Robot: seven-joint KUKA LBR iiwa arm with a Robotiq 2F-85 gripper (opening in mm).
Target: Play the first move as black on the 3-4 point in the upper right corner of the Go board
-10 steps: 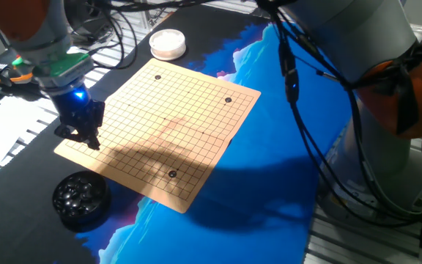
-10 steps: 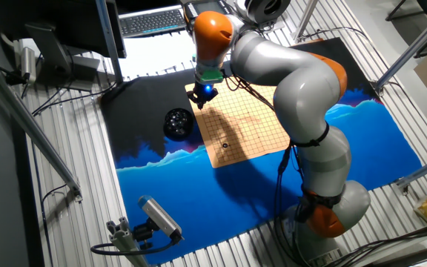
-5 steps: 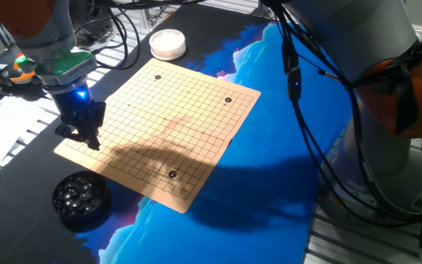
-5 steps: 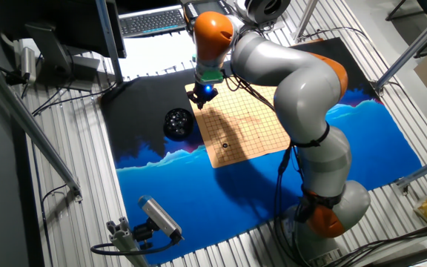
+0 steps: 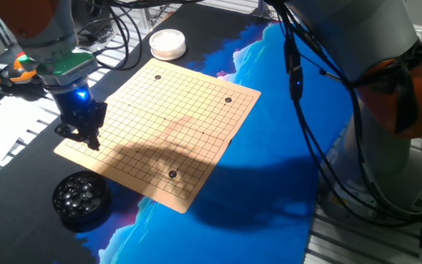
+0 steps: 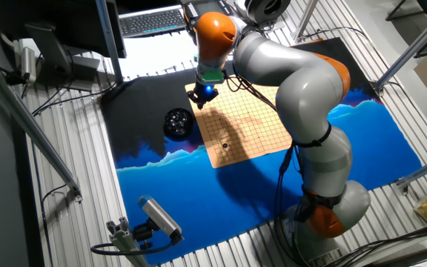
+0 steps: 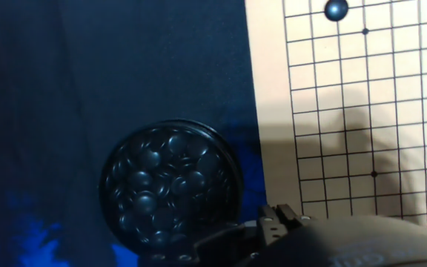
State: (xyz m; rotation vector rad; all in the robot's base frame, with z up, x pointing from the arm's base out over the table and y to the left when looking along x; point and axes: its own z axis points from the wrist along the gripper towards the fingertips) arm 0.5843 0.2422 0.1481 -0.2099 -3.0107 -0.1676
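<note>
The claw [image 5: 90, 139] hovers over the board's [image 5: 163, 125] 9 o'clock corner; it is closed. The bowl of black stones [image 5: 81, 199] sits on the counter [image 5: 269, 147] at 7 o'clock, just beside the board.

The big grey and orange arm bends down low. Its end effector [image 5: 88, 138] points downward, with a blue light glowing above.

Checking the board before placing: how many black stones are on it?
3: one stone by the white bowl, one in the right corner, one near the front edge. The tool may hide another.
</note>
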